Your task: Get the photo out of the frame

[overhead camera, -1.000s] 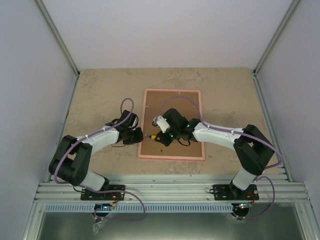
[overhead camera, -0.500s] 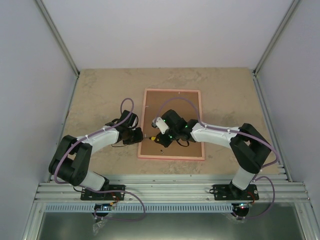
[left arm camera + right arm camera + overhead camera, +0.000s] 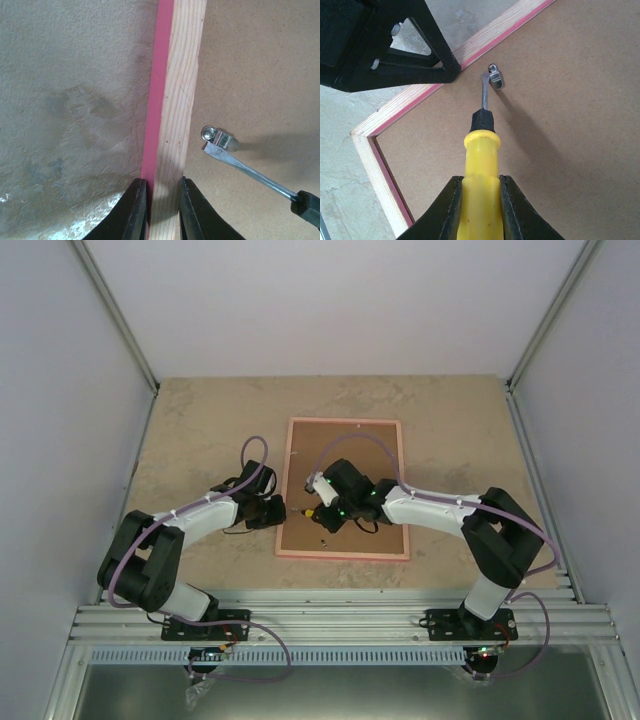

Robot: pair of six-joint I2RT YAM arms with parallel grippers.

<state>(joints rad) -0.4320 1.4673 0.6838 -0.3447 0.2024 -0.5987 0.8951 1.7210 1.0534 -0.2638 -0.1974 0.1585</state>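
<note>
Frame (image 3: 343,421) lies face-down at centre of the top view, photo hidden under its back; left gripper (image 3: 161,202) pinches its left rail; right gripper (image 3: 480,200) clenches my screwdriver (image 3: 481,142), tip at the tab (image 3: 496,77); next I must swivel that aside.

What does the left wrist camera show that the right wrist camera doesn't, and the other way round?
Only the left wrist: the left pincer clamped across a rail of the pink wooden picture frame. Only the right wrist: the right pincer gripping the yellow-handled screwdriver, plus a frame corner. Both: the screwdriver's blade tip at the small silver metal clip on the brown fibreboard back.
</note>
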